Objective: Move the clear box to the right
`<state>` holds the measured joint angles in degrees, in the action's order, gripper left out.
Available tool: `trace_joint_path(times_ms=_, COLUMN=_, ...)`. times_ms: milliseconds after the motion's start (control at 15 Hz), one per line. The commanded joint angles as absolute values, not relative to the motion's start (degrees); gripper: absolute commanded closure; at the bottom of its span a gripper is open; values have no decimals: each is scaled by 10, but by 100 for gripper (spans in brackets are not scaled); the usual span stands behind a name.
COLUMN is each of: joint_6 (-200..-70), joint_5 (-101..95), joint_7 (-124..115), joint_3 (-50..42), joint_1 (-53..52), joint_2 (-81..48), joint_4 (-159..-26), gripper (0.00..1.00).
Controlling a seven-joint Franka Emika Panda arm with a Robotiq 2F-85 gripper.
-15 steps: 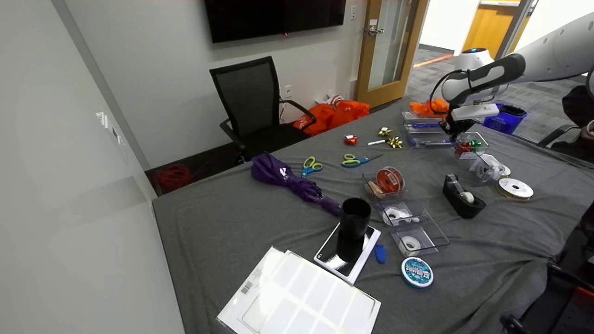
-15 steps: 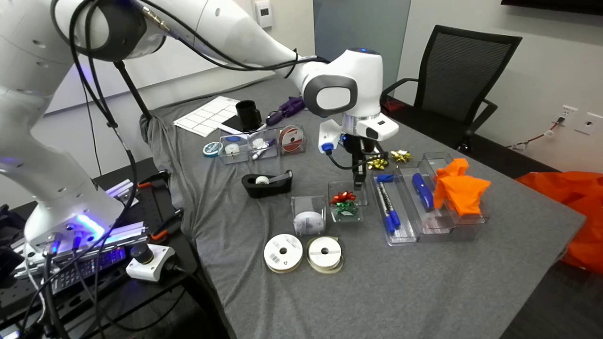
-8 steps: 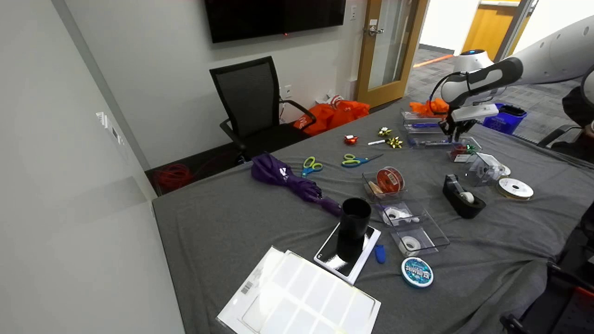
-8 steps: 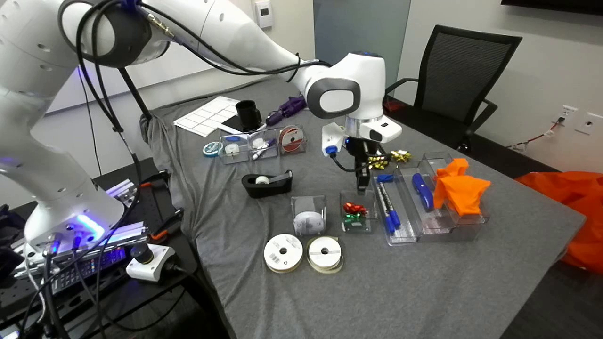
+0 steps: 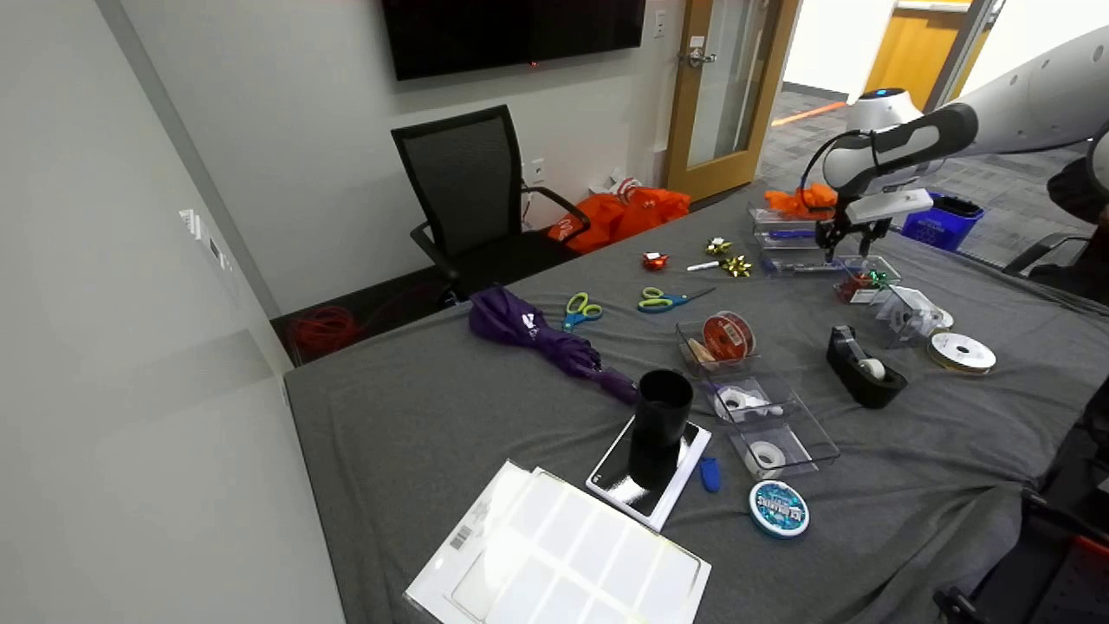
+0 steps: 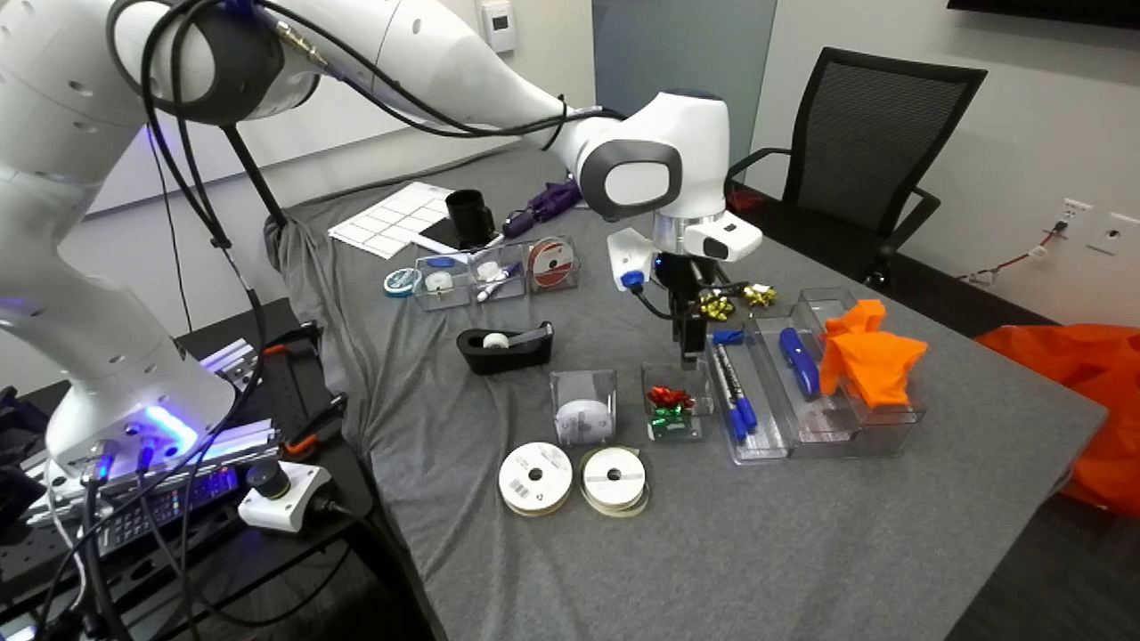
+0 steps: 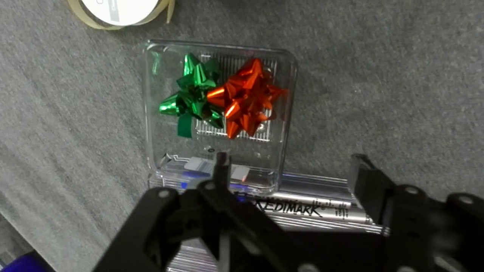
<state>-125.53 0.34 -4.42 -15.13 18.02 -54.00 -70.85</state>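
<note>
The clear box (image 6: 690, 433), a small see-through tray holding a red bow and a green bow, rests on the grey cloth beside the organizer with the markers. In the wrist view the clear box (image 7: 166, 147) fills the upper middle. My gripper (image 7: 290, 155) stands open, its fingers well apart. One finger (image 7: 222, 170) overlaps the box's near end, while the opposite finger (image 7: 365, 181) lies outside its side wall; nothing is clamped. In an exterior view the gripper (image 6: 689, 354) is just above the box's far rim. How high the fingertips are over the box I cannot tell.
A clear stepped organizer (image 6: 824, 425) with blue markers and an orange cloth (image 6: 868, 356) sits close to the box. Nearby are another clear container (image 6: 583, 385), two ribbon spools (image 6: 614, 478) and a black tape dispenser (image 6: 505, 358).
In an exterior view the box with the bows shifted right and lower, closer to the organizer. My fingers then spread from shut to open, and the arm rose slightly while the box stayed put.
</note>
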Motion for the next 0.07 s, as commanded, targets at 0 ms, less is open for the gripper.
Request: trace_joint_path(times_ms=0, joint_6=-1250, joint_5=1, joint_7=11, joint_3=-138, joint_1=176, joint_2=-488, joint_4=-755, gripper=0)
